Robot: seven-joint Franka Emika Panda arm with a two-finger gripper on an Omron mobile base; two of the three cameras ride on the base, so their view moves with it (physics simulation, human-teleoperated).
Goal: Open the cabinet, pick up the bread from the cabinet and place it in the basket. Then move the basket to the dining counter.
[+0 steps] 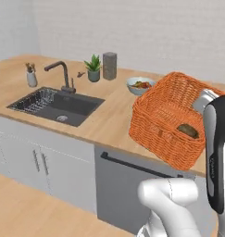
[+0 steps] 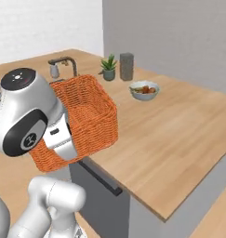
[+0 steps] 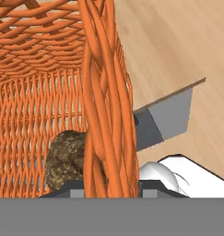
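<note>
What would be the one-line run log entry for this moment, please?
phase: moving basket | hand: shut on basket rim | bread: inside basket | basket: tilted, over counter edge | white bowl: on counter

Sink (image 1: 56, 105), faucet (image 1: 63, 76), plant (image 1: 93, 68), food bowl (image 1: 140, 85).

White Franka arm (image 2: 26, 116) w/ glossy rounded links, dark grey joint caps, round black end cap w/ small white logo mark, black side panel (image 1: 218, 157) w/ faint vertical lettering, bulbous white elbow segment (image 1: 169, 194), light grey wrist section
</note>
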